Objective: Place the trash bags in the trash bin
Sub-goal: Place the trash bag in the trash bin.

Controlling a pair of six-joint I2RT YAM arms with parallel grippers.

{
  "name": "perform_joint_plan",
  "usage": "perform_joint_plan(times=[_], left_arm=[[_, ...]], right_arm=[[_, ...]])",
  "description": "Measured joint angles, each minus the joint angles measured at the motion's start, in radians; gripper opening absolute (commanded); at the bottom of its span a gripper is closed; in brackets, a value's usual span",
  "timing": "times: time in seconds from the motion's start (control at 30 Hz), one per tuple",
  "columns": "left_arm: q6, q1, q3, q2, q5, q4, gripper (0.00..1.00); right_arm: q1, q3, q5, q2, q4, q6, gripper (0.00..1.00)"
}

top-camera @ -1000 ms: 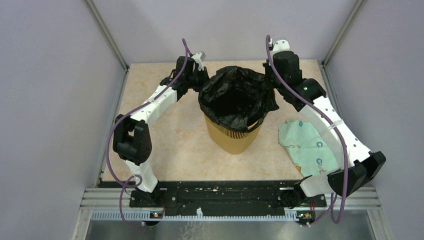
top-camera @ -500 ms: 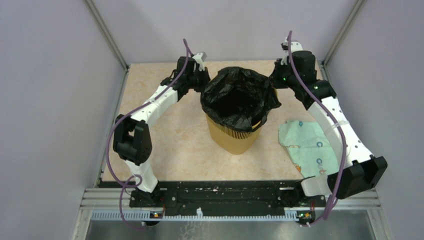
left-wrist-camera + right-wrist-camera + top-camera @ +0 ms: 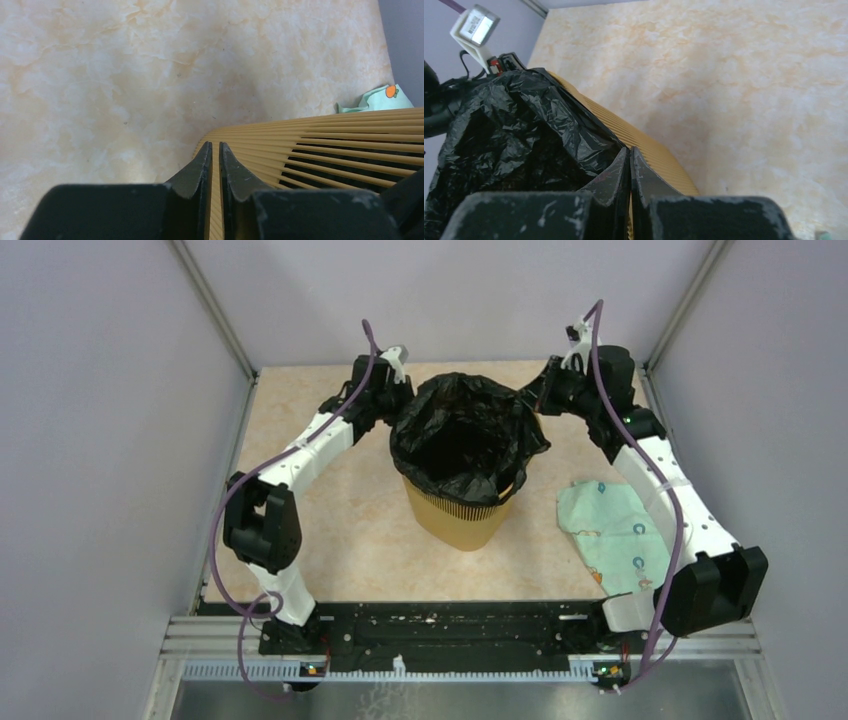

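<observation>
**Top view.** The mustard-yellow trash bin (image 3: 460, 522) stands at frame centre on the marbled table (image 3: 330, 500). It is lined by the black trash bag (image 3: 465, 435), whose mouth is open and whose edge is folded over the rim; nothing else shows inside. The left gripper (image 3: 397, 400) meets the bag's upper-left edge and the right gripper (image 3: 548, 395) its upper-right edge. A pale green cloth (image 3: 618, 535) lies at lower right.

**Wrist views.** Only these show the jaws.
- Left: a thin slit apart over the bin's slotted band; whether they grasp anything cannot be told.
- Right: clenched, tips at the bag's fold; whether they pinch it cannot be told.
</observation>
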Motion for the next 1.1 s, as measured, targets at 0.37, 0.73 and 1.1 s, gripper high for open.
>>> perform_joint_plan(times=[0.37, 0.73, 1.1], left_arm=[[-0.015, 0.015, -0.071, -0.125, -0.108, -0.041, 0.26], [-0.014, 0.016, -0.071, -0.135, -0.106, -0.052, 0.27], [-0.014, 0.016, -0.036, -0.106, -0.088, -0.064, 0.26]], right_arm=[[0.000, -0.023, -0.131, 0.076, 0.171, 0.117, 0.00], [0.001, 0.082, 0.027, 0.053, -0.074, 0.051, 0.39], [0.013, 0.192, 0.164, -0.009, -0.272, -0.013, 0.57]])
